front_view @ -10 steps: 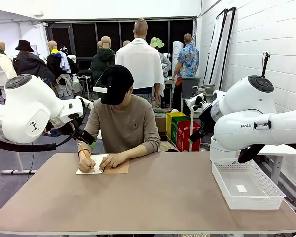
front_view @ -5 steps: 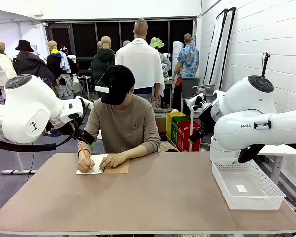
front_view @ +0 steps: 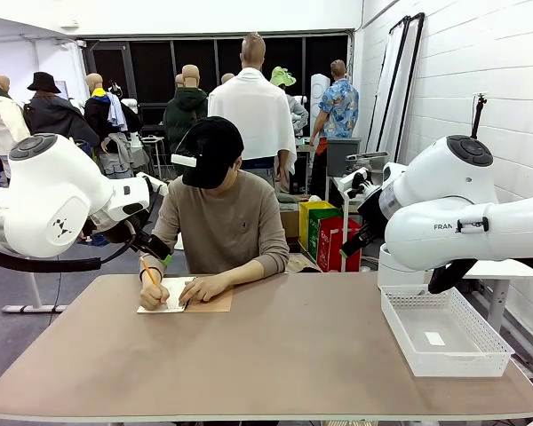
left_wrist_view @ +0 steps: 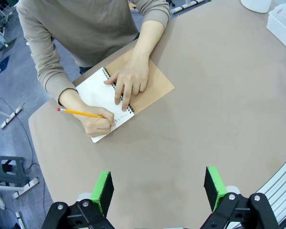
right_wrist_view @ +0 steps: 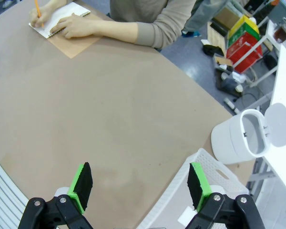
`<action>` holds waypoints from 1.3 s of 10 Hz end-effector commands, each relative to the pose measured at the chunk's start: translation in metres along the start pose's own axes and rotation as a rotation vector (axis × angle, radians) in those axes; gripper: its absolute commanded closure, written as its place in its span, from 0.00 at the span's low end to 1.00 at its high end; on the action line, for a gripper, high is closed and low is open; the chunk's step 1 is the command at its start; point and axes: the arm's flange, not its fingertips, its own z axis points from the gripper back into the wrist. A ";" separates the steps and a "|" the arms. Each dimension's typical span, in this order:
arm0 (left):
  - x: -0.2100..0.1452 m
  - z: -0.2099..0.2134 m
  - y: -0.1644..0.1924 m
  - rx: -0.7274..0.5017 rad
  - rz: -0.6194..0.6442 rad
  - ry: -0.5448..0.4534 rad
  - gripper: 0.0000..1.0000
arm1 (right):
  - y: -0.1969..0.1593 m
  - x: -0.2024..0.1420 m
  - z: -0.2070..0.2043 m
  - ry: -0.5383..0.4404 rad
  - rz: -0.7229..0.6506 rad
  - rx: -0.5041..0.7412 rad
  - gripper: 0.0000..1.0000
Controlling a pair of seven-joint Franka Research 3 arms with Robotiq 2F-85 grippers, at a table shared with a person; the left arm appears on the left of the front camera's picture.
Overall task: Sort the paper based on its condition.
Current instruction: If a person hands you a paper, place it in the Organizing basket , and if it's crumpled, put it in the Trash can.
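No loose sheet of the paper is in view. At the far side of the table a person writes with a pencil (left_wrist_view: 81, 113) on the white page (left_wrist_view: 97, 90) of a spiral notebook (front_view: 209, 303) with a tan cover (left_wrist_view: 155, 83), the other hand resting on the binding. My left gripper (left_wrist_view: 158, 191) hangs open high above the table, with nothing between its green pads. My right gripper (right_wrist_view: 139, 185) is also open and empty, high over the table's right part. The notebook (right_wrist_view: 69, 45) lies far from it.
A white mesh basket (front_view: 393, 327) stands at the table's right end, with a small white slip on its floor. Its rim (right_wrist_view: 219, 169) shows near my right gripper. A white lidded bin (right_wrist_view: 238, 136) stands on the table behind the basket. The brown tabletop (front_view: 284, 355) lies bare in the middle.
The person's head and writing hand shifted slightly. Both arms stayed still.
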 end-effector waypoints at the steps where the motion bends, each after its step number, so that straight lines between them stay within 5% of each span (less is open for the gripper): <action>1: 0.000 0.000 0.001 0.000 0.002 -0.001 0.00 | 0.000 0.000 0.000 0.000 0.000 0.000 0.00; 13: 0.000 0.000 0.001 0.000 0.002 -0.001 0.00 | 0.000 0.000 0.000 0.000 0.000 0.000 0.00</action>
